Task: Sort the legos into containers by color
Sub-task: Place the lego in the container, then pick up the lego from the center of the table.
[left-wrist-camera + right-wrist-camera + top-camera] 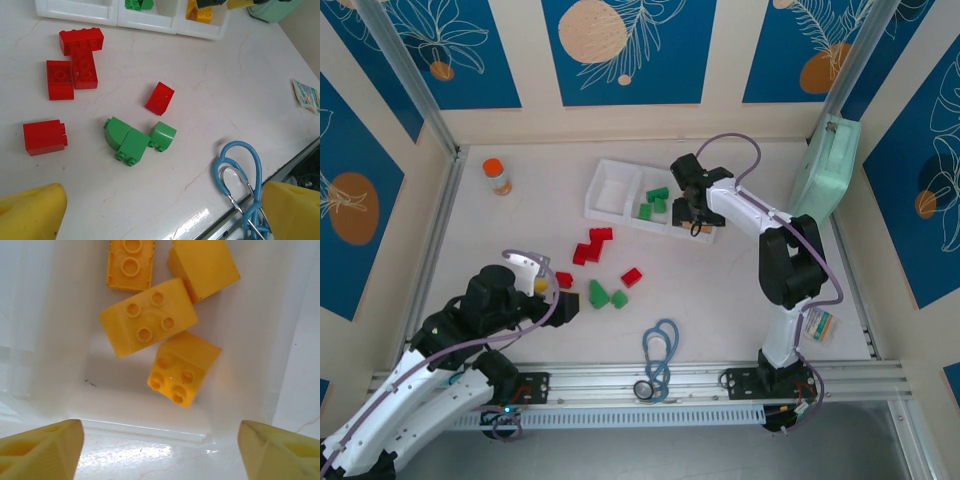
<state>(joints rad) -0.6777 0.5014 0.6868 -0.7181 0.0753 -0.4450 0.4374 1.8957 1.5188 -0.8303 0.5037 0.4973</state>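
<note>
Sorting roughly half done: the right pincer (pixel 160 450), jaws wide and empty, hovers over the tray (pixel 612 190), with four yellow legos (pixel 147 315) in the compartment directly below it and sorted green legos (pixel 653 203) just beside. The left pincer (pixel 160 215), equally wide open and holding nothing, hangs above the bench (pixel 225 90). Ahead of it, five red legos (pixel 75 60) and three loose green legos (pixel 132 142) await sorting.

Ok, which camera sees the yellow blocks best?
The right wrist camera: four yellow blocks sit close up, studs clear, in the white tray. The left wrist camera catches just a yellow corner at its top edge. From above, the right arm covers that compartment.
</note>
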